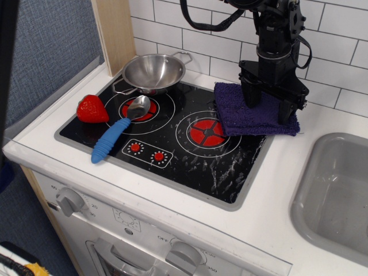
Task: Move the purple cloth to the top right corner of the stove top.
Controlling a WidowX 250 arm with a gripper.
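The purple cloth (253,119) lies flat at the top right corner of the black stove top (172,146), its right edge hanging over the grey rim onto the white counter. It sits just beyond the right red burner (207,132). My gripper (268,106) stands upright over the cloth's right half. Its two black fingers (250,95) are spread wide apart, with their tips on or just above the cloth. The cloth is not pinched between them.
A steel pot (153,72) stands at the stove's back left. A spoon with a blue handle (112,140) lies on the left burner, and a red strawberry (92,109) at the left edge. The grey sink (339,190) is on the right. The tiled wall is close behind the arm.
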